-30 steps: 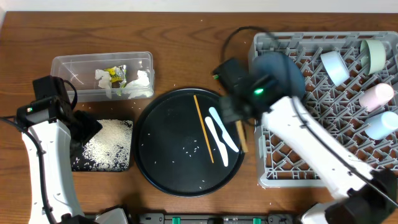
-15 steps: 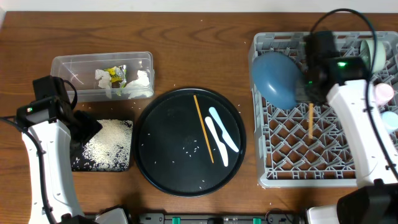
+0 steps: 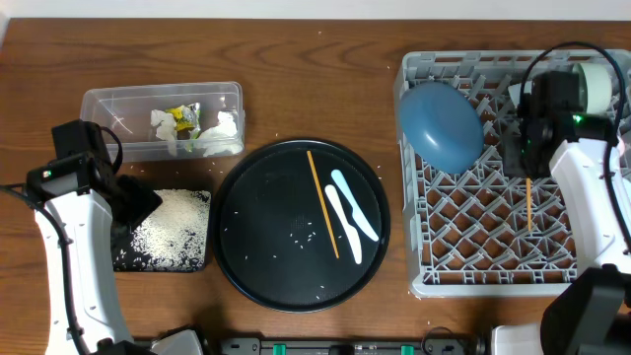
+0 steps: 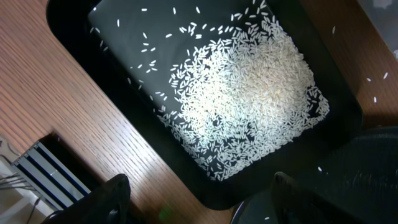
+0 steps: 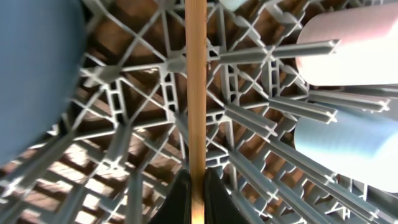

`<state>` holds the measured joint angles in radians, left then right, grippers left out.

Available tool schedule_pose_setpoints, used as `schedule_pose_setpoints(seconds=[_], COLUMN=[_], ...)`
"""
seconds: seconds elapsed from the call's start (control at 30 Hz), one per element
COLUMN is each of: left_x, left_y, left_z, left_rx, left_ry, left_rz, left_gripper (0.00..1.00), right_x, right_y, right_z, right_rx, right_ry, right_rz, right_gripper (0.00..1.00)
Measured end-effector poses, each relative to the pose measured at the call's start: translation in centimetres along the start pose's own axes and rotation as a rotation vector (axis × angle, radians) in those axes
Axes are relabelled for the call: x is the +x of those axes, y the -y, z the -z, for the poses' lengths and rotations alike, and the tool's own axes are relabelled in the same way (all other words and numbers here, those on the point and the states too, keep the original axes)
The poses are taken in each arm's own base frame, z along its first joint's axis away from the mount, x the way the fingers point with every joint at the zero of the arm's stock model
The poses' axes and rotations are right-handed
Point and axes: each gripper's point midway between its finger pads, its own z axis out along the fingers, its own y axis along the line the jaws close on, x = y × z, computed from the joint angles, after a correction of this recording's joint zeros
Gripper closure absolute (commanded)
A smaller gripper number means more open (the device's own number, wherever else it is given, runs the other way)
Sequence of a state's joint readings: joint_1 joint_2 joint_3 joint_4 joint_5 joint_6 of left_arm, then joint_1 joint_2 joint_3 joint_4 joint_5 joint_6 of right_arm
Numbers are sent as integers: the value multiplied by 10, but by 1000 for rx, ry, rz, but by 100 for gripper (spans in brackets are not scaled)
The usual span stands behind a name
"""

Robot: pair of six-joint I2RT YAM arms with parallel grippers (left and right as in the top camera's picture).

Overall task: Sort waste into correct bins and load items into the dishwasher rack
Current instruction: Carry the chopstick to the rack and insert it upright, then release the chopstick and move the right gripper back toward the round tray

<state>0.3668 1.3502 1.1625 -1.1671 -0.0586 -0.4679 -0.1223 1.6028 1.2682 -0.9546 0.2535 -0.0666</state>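
The right fingers (image 5: 188,200) are clamped together on one end of a chopstick (image 5: 196,93), which runs straight out from between them over the open grid of the dishwasher rack (image 3: 493,266). This is probably so it can be lowered lengthwise into the rack. To its left the blue dish (image 3: 441,123) stands among the pegs in the far left corner; to its right lie a pinkish cup (image 5: 348,43) and a pale blue bowl (image 5: 354,143). A second chopstick (image 3: 322,202) and the white utensils (image 3: 350,217) wait on the round black tray (image 3: 256,247) in the middle of the tabletop. On the left, the left fingers (image 3: 143,202) hang apart and empty over the rice (image 4: 249,93) in the shallow black tray (image 3: 123,258).
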Motion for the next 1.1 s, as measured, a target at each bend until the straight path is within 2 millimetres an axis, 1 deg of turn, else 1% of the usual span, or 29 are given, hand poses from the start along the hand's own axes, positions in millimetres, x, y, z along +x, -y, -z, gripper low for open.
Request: schedule_pose_setpoints(seconds=[0.2, 0.23, 0.27, 0.3, 0.33, 0.43, 0.5, 0.6, 0.67, 0.7, 0.77, 0.8, 0.87, 0.9, 0.93, 1.0, 1.07, 1.1], left_x=[0, 0, 0, 0, 0, 0, 0, 0, 0, 1, 1, 1, 1, 1, 1, 1, 1, 1], left_y=[0, 0, 0, 0, 0, 0, 0, 0, 0, 0, 0, 0, 0, 0, 0, 0, 0, 0], left_z=[0, 0, 0, 0, 0, 0, 0, 0, 0, 0, 0, 0, 0, 0, 0, 0, 0, 0], left_rx=[0, 0, 0, 0, 0, 0, 0, 0, -1, -1, -1, -2, -2, -1, -1, -1, -1, -1], left_ry=[0, 0, 0, 0, 0, 0, 0, -1, -1, -2, -3, -3, -3, -2, -2, -2, -2, -2], left_rz=[0, 0, 0, 0, 0, 0, 0, 0, 0, 0, 0, 0, 0, 0, 0, 0, 0, 0], left_gripper=[27, 27, 27, 27, 26, 27, 27, 27, 27, 27, 27, 27, 27, 27, 27, 27, 26, 27], right_x=[5, 5, 6, 6, 6, 5, 6, 13, 18, 17, 5, -4, -26, -34, -41, -45, -42, -37], right_y=[-8, -9, -10, -11, -11, -13, -13, -13, -14, -14, -17, -21, -34, -41, -51, -75, -97, -112], right_z=[-16, -17, -18, -18, -18, -18, -18, -17, -13, -7, 8, 20, 51, 65, 83, 112, 125, 130], right_rx=[-31, -35, -38, -42, -45, -52, -53, -57, -63, -71, -106, -135, -215, -252, -301, -387, -448, -480], right_ry=[8, 9, 9, 8, 9, 15, 12, -20, -42, -41, -1, 37, 146, 192, 248, 317, 333, 329], right_rz=[41, 44, 47, 48, 49, 62, 62, 65, 63, 60, 54, 50, 51, 55, 67, 100, 142, 175], right_gripper=[96, 92, 84, 68, 55, 46, 44, 44, 42, 41, 41, 41, 42, 43, 43, 43, 43, 43])
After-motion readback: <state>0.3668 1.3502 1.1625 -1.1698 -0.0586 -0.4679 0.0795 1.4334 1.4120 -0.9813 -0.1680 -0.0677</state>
